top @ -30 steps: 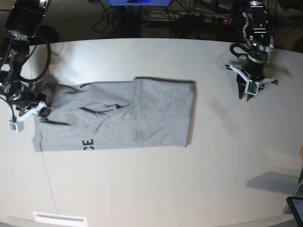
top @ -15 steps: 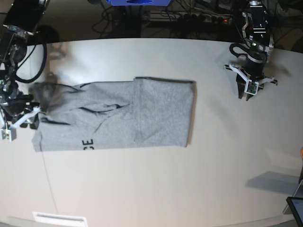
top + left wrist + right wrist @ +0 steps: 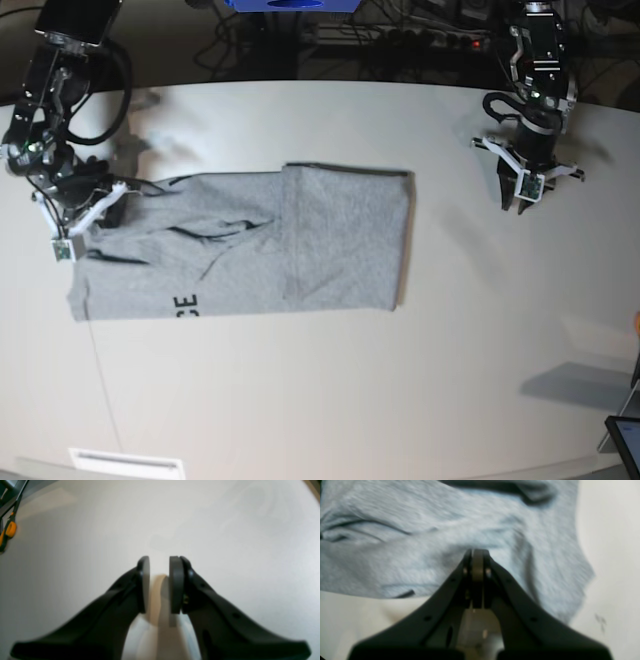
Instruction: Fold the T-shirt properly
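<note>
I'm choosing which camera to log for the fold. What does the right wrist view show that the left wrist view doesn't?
Only the right wrist view shows the T-shirt, wrinkled grey cloth right ahead of the shut right gripper. Only the left wrist view shows the left gripper, its jaws slightly apart with nothing between them, and orange-handled scissors at the edge. Both show the pale table.

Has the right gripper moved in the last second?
Yes. The right gripper swung out past the T-shirt's left edge, then came back onto it, ending slightly higher in the base view, jaws shut.
</note>
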Controlling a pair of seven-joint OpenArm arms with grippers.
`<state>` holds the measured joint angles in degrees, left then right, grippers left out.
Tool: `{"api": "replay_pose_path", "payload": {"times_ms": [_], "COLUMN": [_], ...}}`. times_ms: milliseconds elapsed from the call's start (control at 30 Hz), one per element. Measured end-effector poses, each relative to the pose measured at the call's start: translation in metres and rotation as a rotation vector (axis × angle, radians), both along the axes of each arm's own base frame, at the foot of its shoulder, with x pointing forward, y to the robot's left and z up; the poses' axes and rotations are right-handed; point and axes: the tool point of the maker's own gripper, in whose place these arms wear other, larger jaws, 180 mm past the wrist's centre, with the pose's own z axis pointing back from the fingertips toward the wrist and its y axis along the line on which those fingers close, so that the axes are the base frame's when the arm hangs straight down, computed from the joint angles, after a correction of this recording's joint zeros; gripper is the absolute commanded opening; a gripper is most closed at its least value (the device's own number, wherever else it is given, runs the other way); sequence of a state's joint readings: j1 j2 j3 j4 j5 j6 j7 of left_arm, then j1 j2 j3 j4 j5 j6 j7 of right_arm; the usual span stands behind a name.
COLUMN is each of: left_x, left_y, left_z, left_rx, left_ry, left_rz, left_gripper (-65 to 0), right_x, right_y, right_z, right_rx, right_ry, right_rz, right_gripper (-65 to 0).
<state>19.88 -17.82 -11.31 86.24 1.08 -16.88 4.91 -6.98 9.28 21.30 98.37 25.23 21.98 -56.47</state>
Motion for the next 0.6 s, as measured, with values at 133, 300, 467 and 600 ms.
{"api": "replay_pose_path", "payload": {"times_ms": [133,300,467,600], "left_x": [-0.001,-0.002,-0.004,-0.007], "left_y": [0.0,0.002,0.002,0.002], "left_z": [-0.001,-0.001,-0.002,-0.004], "left_rx": [0.0,0.002,0.002,0.002], "left_ry": [0.006,0.007,0.011,0.019], "left_rz": [0.001,0.005,0.005,0.006], "left_gripper": [-51.4,-51.4,-51.4,-51.4], "right_x": [0.009,0.012,0.009,0.013], "right_y": [-0.003,-0.002,-0.008,-0.006], "right_z": [0.0,0.003,-0.021,-0.03], "right_rx": [0.002,0.005,0.03,0.058], "right_ry": [-0.006,-0.013,0.047,0.015], "right_rz": [-0.006,-0.006,-0.025,-0.038], "right_gripper": [-64.3,-64.3,-64.1,-64.1]}}
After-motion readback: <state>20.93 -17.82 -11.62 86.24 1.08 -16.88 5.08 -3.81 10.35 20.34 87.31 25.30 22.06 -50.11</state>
